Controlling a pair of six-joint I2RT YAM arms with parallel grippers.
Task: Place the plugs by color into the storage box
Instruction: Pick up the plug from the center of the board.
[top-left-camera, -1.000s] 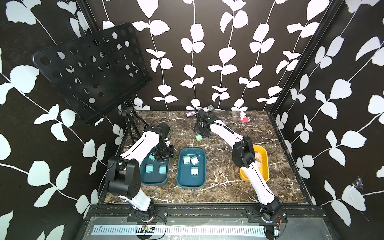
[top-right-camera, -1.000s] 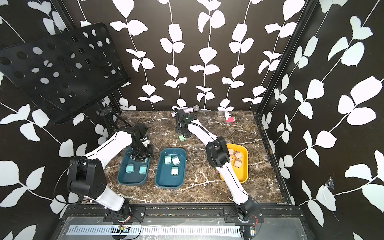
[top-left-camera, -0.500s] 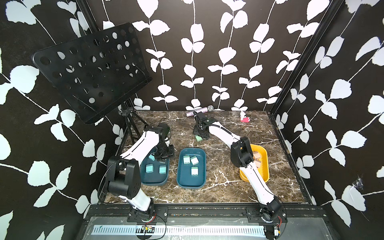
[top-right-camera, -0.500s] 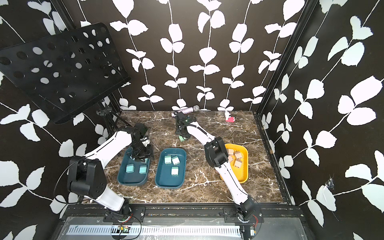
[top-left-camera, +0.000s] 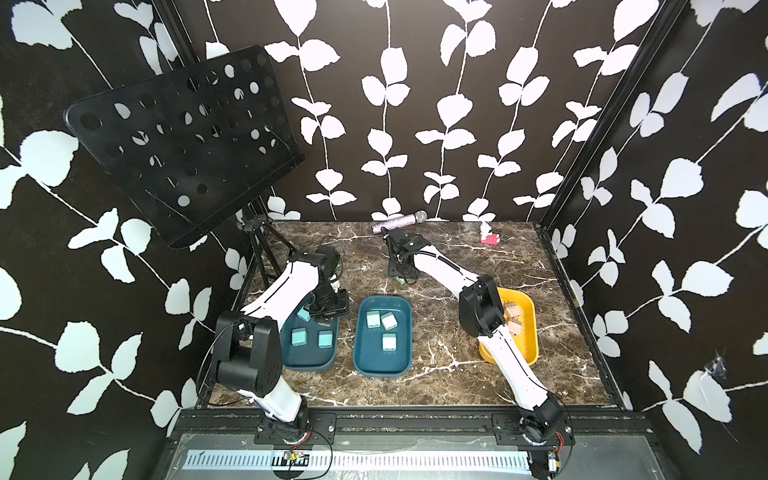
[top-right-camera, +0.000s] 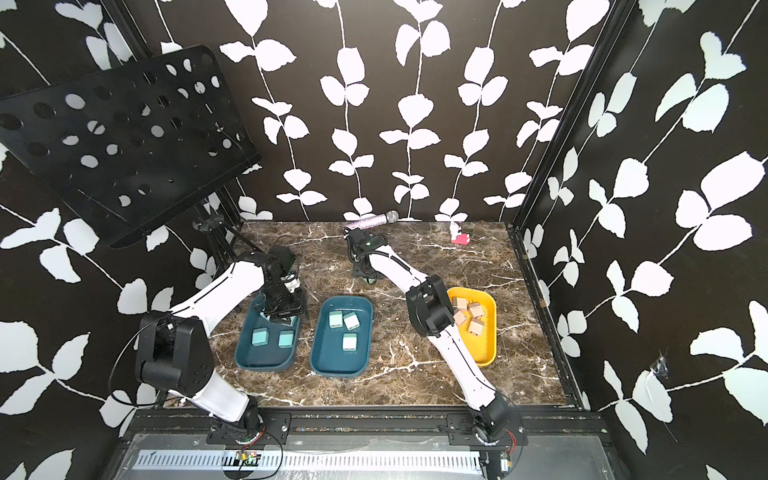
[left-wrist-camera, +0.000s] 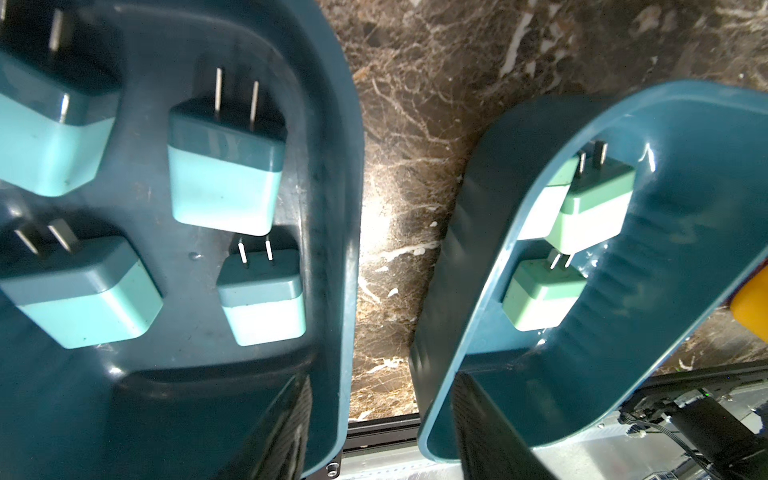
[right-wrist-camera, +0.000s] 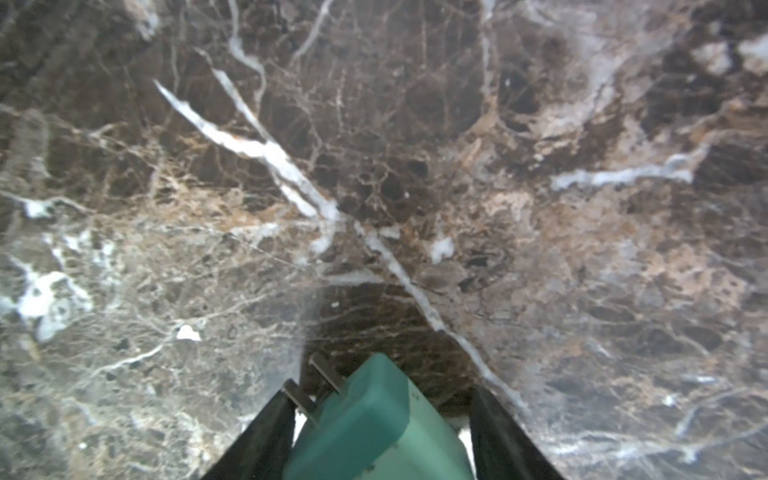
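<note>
Plugs (left-wrist-camera: 226, 178), smooth rounded plastic cubes, lie in glossy trays (left-wrist-camera: 328, 187)

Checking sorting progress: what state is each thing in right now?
Blue plugs: four in left tray.
Mint plugs: three in middle tray.
Fourth mint plug: on table, inside open right gripper.
Tan plugs: four in yellow tray.
Left gripper: open, empty.

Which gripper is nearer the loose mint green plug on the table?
Right. The right gripper straddles the mint green plug; the left gripper hangs over the tray of light blue plugs, well away.
</note>
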